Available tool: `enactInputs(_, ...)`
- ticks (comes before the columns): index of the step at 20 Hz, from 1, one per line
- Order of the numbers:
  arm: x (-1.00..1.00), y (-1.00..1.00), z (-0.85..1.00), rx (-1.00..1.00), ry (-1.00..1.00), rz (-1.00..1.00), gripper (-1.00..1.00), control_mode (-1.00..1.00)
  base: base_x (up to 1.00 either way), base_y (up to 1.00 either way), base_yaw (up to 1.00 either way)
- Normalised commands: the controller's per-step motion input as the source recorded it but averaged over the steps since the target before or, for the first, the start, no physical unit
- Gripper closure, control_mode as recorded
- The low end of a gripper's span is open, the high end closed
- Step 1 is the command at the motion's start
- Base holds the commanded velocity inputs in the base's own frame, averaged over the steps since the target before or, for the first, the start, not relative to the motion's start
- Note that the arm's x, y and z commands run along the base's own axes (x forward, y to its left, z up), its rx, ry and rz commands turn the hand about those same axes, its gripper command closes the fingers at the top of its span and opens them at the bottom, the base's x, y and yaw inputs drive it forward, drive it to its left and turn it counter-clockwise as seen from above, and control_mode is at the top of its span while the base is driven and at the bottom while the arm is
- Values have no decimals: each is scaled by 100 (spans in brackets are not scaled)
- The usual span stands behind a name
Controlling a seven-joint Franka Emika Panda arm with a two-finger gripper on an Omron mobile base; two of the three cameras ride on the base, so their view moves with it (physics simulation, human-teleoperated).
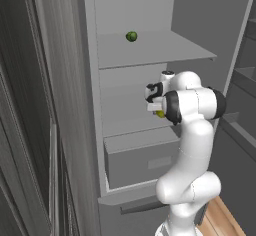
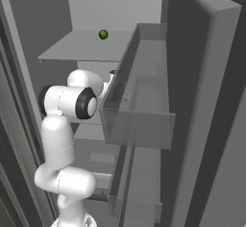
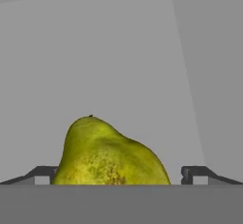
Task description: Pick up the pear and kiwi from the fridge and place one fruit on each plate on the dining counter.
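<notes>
Two dark fingertips (image 3: 40,174) of the tool (image 3: 121,175) stood wide apart at the bottom of the hand view, one at the lower left and one at the lower right, with the pear (image 3: 108,154) between them. The tool was open and its right tip did not touch the fruit; a gap showed on that side only. The pear, yellow-green with brown speckles, filled the lower middle of that frame, its narrow end pointing up and left, against the pale grey inner wall of the fridge (image 3: 118,52).

Seen from the left base view, the white arm (image 1: 190,145) rose from the lower right and bent at mid-frame, its hand reaching into the fridge (image 1: 90,105) just above the grey drawer (image 1: 142,157). A sliver of the pear (image 1: 160,114) showed as a yellow-green spot at the centre, just left of the dark joint. On the upper shelf (image 1: 155,50), in the upper middle of the frame, lay a dark green ball (image 1: 131,36), well apart from the hand.

From the right base view, the arm (image 2: 62,134) stood at the left, and the open fridge door (image 2: 202,101) with its clear bins (image 2: 139,106) took up the right. The dark green ball (image 2: 103,34) sat on the shelf (image 2: 86,45) in the upper left.
</notes>
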Motion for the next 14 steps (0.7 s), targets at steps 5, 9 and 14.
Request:
enactInputs(5,0,0,-30,1,10,0,100,-100,0,0,0)
enactInputs(9,0,0,-11,0,2,0,100,-100,0,0,0)
enactInputs(14,0,0,0,0,-1,0,100,-100,0,0,0)
